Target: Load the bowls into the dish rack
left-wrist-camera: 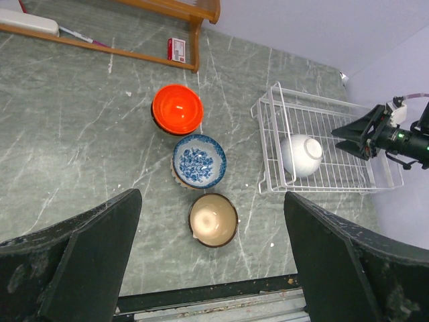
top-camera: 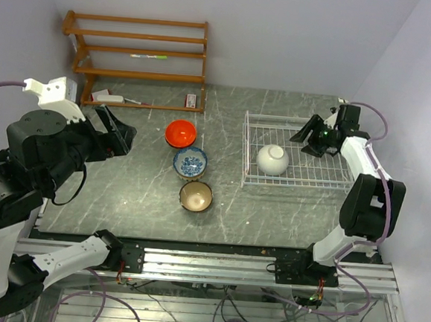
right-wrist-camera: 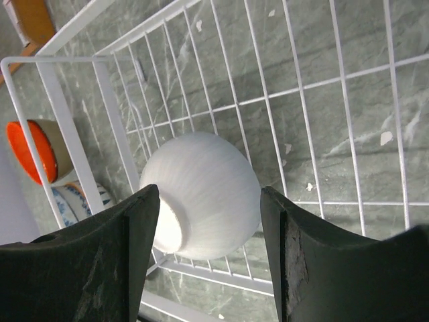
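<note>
Right claw (top-camera: 307, 138) is open and empty over the far-right part of the dish rack (top-camera: 303, 184). The ribbed white bowl (top-camera: 273, 159) sits upside down inside, near the rack's left wall. The orange-red bowl (top-camera: 180, 134), blue-and-white bowl (top-camera: 191, 162) and tan bowl (top-camera: 195, 196) line up on the worktop (top-camera: 123, 198) left of the rack. They're right of my open left claw (top-camera: 124, 135), so I judge the left arm nearer.

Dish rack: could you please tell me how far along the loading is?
Done: one white bowl sits upside down in the rack. In hand: nothing; the right gripper is open over the rack, the left gripper open over the table. To do: the orange bowl, blue bowl and tan bowl, on the table.
</note>
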Robot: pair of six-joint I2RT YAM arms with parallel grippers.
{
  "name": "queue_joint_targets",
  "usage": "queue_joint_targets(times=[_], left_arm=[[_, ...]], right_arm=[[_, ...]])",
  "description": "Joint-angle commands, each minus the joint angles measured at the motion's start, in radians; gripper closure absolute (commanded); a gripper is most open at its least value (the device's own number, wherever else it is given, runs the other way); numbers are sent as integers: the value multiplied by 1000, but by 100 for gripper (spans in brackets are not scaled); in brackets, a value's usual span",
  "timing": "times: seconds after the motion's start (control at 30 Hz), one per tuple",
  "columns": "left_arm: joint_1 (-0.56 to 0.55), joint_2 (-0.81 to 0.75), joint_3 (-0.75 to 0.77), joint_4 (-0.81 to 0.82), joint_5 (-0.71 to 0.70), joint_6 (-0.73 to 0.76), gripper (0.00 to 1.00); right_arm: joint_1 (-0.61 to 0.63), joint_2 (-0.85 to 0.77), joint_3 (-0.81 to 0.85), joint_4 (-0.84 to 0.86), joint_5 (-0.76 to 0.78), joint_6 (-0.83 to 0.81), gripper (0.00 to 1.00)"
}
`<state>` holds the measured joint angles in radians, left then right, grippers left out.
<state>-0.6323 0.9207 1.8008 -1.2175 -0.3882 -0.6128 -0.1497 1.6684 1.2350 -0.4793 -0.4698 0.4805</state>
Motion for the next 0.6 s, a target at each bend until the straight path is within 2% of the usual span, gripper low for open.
queue_joint_targets(times=[0.0, 0.17, 0.4, 0.57], left_arm=[[-4, 7, -2, 27, 18, 7, 1], [-4, 13, -1, 33, 19, 10, 1], [-4, 7, -2, 28, 12, 10, 1], [-4, -4, -6, 16, -1, 6, 1]], right_arm=[[50, 38, 88, -104, 149, -64, 39], [150, 82, 179, -193, 328, -108, 38], [201, 46, 197, -211, 434, -119, 37], [296, 18, 250, -295, 559, -171, 28]])
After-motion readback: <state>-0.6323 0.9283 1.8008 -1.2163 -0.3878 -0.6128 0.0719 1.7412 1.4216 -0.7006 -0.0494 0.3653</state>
